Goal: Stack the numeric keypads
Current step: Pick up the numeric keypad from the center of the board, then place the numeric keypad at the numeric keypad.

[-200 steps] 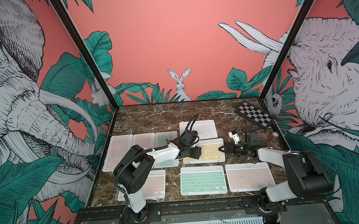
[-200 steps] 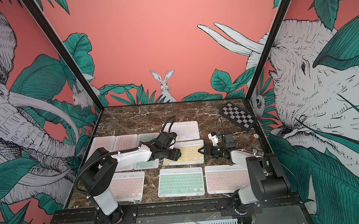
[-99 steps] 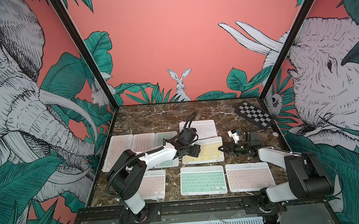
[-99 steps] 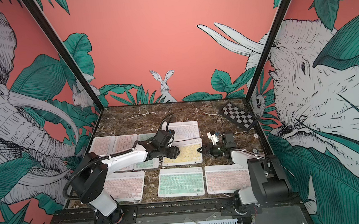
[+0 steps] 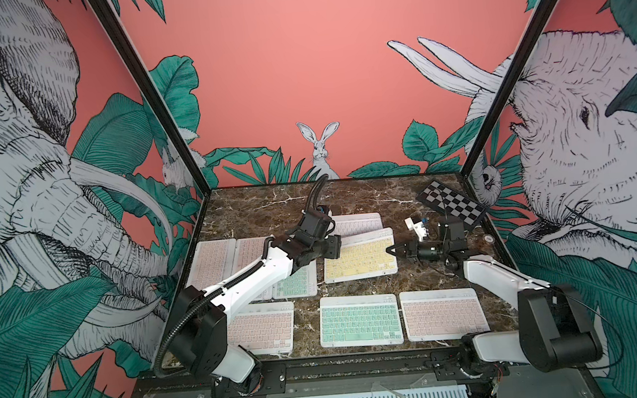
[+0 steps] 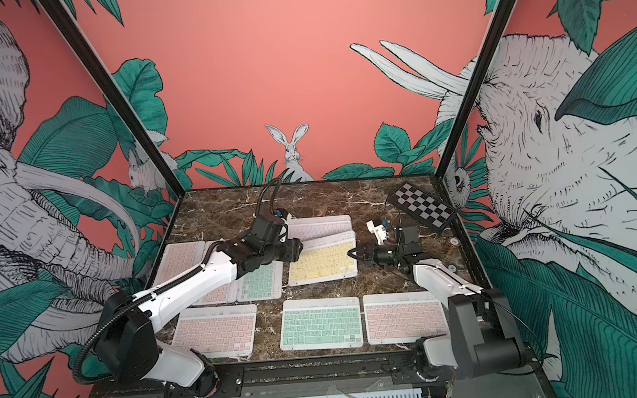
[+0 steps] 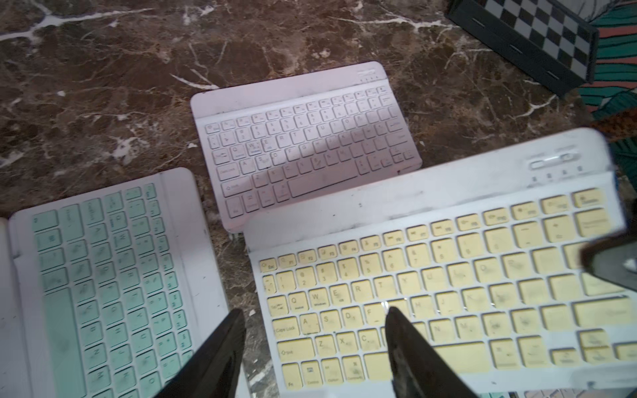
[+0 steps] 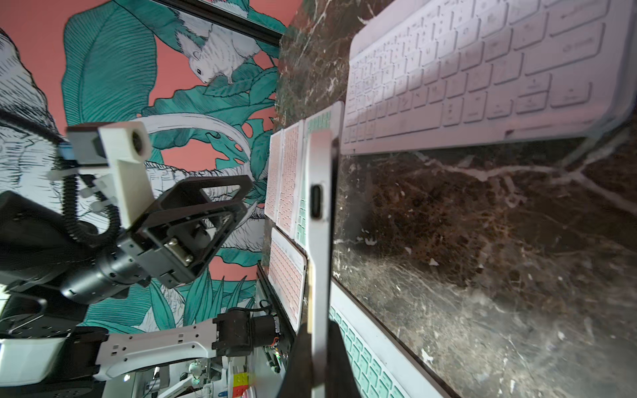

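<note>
Stretches the left arm (image 5: 253, 279) from the near left corner to the middle of the surface (image 5: 271, 207), with the left pincer (image 7: 312, 313) spread above the left end of the yellow keypad (image 5: 360, 259), gripping nothing. Pinches that keypad's right edge in the right pincer (image 8: 319, 330), far edge overlapping the white keypad (image 5: 356, 224).

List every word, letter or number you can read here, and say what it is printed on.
"Q W E R T": yellow-keyed keypad, left wrist view
"A S D": same keypad
"Z X C": same keypad
"Caps Lock": same keypad
"Q W E R T Y": white-keyed keypad
Mint-keyed keypad: legends too blurred to read.
All else: too small to read.
</note>
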`<state>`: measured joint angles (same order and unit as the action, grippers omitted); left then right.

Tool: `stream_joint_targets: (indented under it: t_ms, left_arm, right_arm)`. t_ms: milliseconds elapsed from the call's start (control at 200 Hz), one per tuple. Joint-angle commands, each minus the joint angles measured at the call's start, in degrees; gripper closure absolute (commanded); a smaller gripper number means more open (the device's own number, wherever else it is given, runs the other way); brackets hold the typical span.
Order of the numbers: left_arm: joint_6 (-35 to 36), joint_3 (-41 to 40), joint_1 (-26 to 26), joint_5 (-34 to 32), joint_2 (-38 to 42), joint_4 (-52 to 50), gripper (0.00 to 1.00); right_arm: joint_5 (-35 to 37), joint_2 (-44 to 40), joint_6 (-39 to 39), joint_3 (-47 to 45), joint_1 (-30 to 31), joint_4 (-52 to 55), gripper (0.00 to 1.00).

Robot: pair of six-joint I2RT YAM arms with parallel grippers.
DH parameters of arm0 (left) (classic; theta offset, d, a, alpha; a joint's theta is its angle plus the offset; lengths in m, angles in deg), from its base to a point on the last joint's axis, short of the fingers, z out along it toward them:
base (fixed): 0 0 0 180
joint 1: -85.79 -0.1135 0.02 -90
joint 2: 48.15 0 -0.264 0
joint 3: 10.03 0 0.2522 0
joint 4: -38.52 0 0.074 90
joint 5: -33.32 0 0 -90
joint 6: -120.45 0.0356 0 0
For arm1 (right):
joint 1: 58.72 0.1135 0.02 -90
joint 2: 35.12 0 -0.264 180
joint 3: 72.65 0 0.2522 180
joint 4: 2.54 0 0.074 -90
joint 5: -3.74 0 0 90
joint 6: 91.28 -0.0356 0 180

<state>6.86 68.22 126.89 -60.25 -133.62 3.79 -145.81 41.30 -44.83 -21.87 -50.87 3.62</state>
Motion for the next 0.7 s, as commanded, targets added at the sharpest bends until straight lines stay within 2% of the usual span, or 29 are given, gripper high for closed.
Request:
stream_joint_targets:
  t_ms: [0,160,180,260,390,695]
  left_arm:
    - [-0.09,0.38,-0.58,-1.34,2.63,-2.65,0.33]
    - [0.13,0.80,-0.58,-1.89,2.59,-3.87,0.33]
    - [0.05,0.90,-2.11,-1.96,2.59,-4.00,0.33]
    - [0.13,1.38,-2.89,-2.07,2.46,-4.53,0.33]
    - [0.28,3.77,-4.42,-2.17,1.13,-6.51,0.33]
    - [1.62,10.31,-6.99,-3.28,-1.84,-10.61,0.32]
  right_arm:
    - [-4.27,-1.28,-3.38,3.49,0.04,-6.26,1.00]
    - [-4.47,1.97,-2.51,8.16,-0.33,-5.68,1.00]
    - [-4.68,2.68,-2.43,8.82,-0.44,-5.80,1.00]
    - [-5.43,6.13,-2.10,11.75,-1.01,-6.36,1.00]
    - [-5.31,12.62,2.90,18.16,-1.64,-3.28,1.00]
    - [-10.69,27.91,0.33,28.58,-3.79,-8.31,1.00]
